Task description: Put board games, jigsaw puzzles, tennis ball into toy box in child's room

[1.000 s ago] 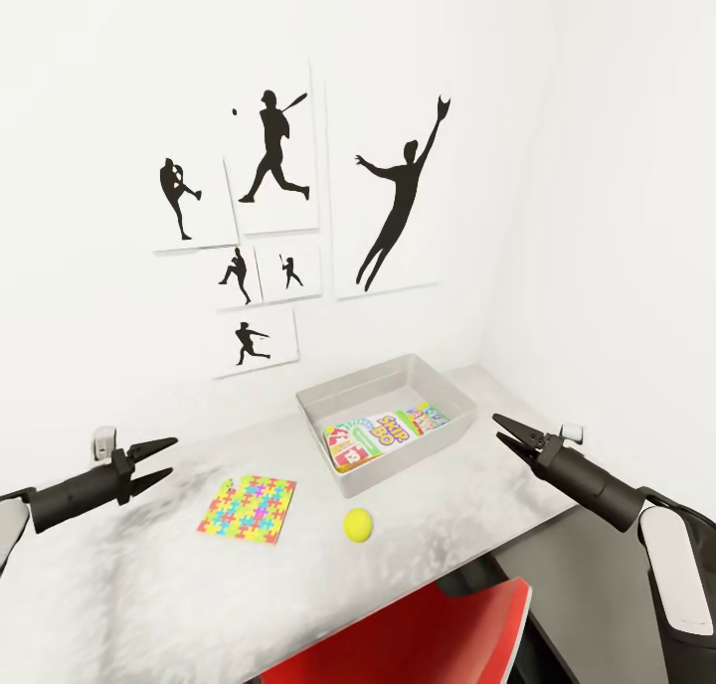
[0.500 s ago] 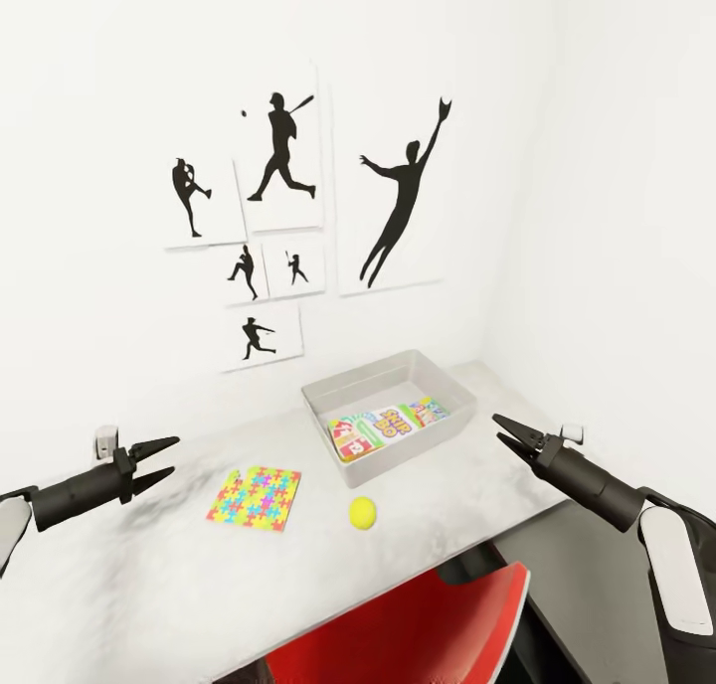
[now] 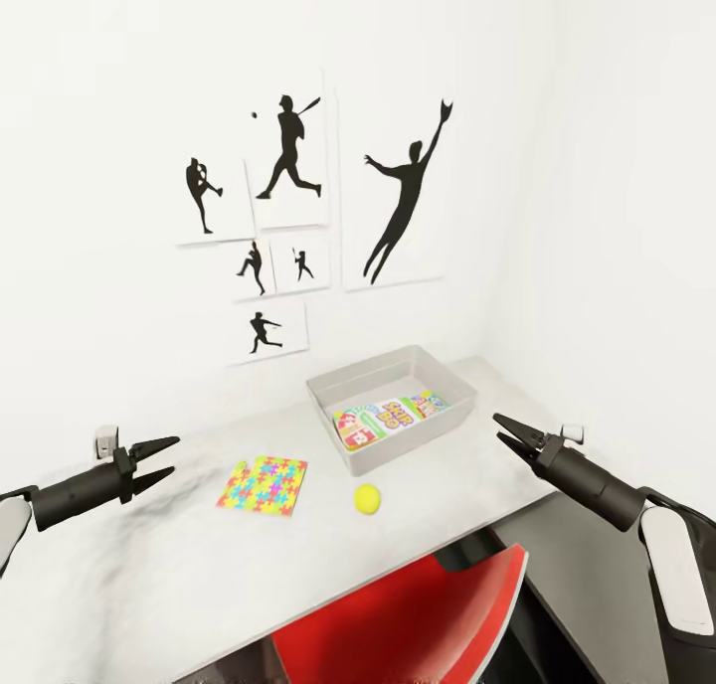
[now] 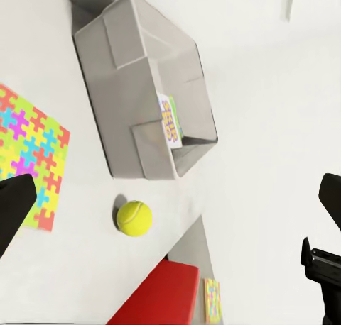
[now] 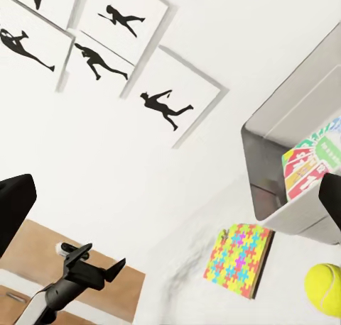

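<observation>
Toys are partly packed: the toy box (image 3: 328, 398) on the table (image 3: 149, 575) holds a printed board game (image 3: 386, 418), lying flat so it fits; whether more lies beneath it I cannot tell. A jigsaw puzzle (image 3: 264, 485) of bright interlocking pieces and a small yellow-green tennis ball (image 3: 367, 498) wait between the left fingers (image 3: 165, 460) and right fingers (image 3: 506, 434), both pairs parted, empty, hovering well apart from them, probably readying a pick.

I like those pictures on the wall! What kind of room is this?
Probably a kid's bedroom or playroom: sports silhouette pictures hang above a pale desk, where a bright jigsaw puzzle, tennis ball and toy box sit.
</observation>
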Controlling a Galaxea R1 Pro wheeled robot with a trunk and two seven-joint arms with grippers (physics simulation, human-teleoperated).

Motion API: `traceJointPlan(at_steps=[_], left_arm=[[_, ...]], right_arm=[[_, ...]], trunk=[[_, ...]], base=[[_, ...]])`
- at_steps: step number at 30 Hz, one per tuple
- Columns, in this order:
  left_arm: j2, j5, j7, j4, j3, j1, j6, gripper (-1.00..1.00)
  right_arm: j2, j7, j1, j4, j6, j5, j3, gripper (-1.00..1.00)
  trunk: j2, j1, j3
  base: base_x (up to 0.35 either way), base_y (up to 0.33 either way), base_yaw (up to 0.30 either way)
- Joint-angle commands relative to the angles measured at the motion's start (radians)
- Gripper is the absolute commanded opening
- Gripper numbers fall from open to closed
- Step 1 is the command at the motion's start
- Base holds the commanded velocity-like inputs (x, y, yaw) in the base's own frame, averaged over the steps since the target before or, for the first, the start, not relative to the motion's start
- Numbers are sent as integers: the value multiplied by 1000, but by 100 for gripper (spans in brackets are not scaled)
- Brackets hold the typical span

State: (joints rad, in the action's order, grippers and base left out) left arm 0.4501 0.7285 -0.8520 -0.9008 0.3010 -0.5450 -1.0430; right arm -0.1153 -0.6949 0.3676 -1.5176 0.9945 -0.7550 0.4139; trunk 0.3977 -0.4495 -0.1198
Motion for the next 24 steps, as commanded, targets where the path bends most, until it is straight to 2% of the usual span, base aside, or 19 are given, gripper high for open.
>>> traceJointPlan(at_steps=[1,9,24], left_arm=[[0,-4,-6,0,1,-1,-3,100],[1,-4,-6,0,1,-1,-3,100],[0,0,-9,0,2,0,-3,100]], right_arm=[[0,-5,1,0,6,4,2,100],[-1,-4,1,-1,13,3,23,100],[0,-4,1,-2,13,3,28,100]], trunk=[[2,-1,-2],[2,-1,-2],[2,-1,-2]], base=[[-52,19,0],[-12,4,0],[-4,0,0]])
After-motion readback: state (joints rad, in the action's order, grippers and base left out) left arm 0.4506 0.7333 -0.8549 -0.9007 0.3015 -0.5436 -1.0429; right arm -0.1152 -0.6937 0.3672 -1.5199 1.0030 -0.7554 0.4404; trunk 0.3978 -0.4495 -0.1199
